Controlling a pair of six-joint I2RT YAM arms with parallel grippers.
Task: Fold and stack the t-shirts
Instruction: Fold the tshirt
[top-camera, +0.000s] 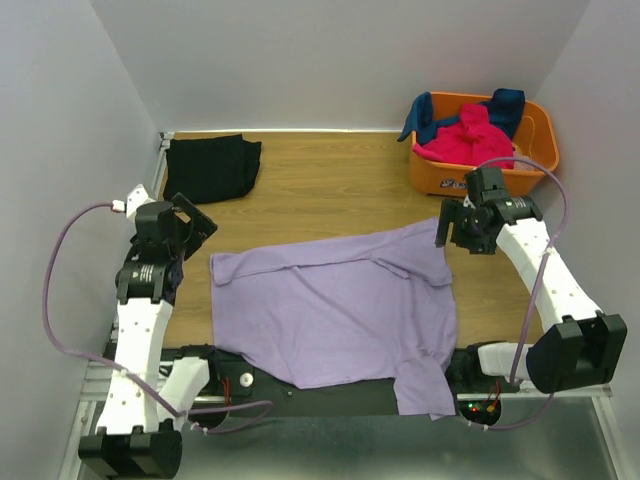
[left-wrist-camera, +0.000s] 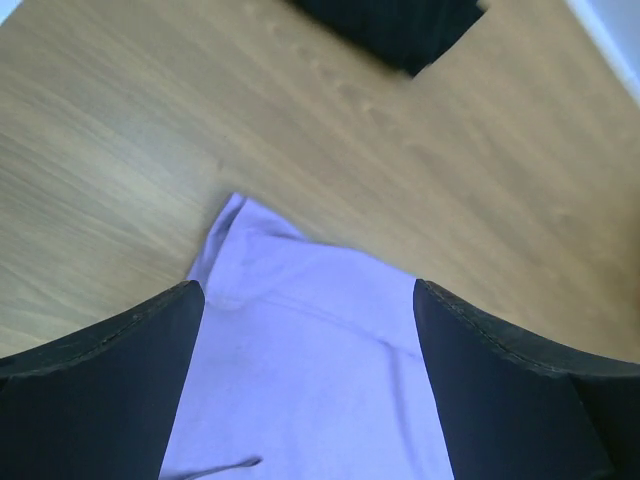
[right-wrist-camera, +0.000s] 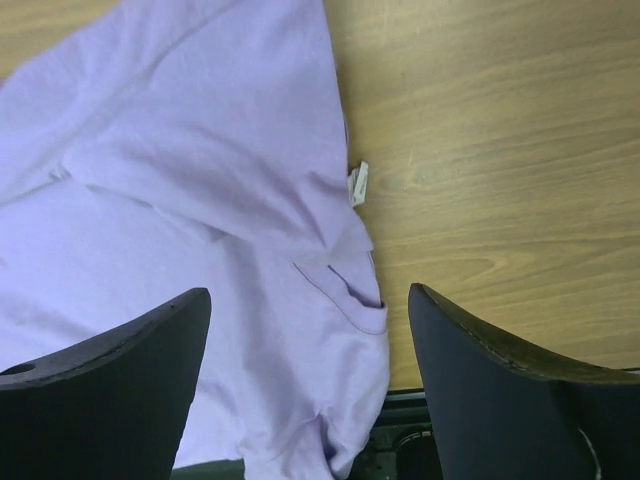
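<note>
A large lavender-purple t-shirt (top-camera: 340, 310) lies spread on the wooden table, its lower right part hanging over the near edge. It shows in the left wrist view (left-wrist-camera: 300, 360) and the right wrist view (right-wrist-camera: 200, 200). A folded black t-shirt (top-camera: 210, 167) lies at the far left and shows in the left wrist view (left-wrist-camera: 400, 25). Hot-pink (top-camera: 465, 140) and dark teal-blue (top-camera: 505, 108) shirts lie in the basket. My left gripper (top-camera: 195, 228) is open above the lavender shirt's left corner. My right gripper (top-camera: 460, 232) is open above its right edge. Both are empty.
An orange plastic basket (top-camera: 530, 178) stands at the far right of the table. Grey walls close in the left, back and right. The table's near edge carries a black rail (top-camera: 330, 395) and the arm bases.
</note>
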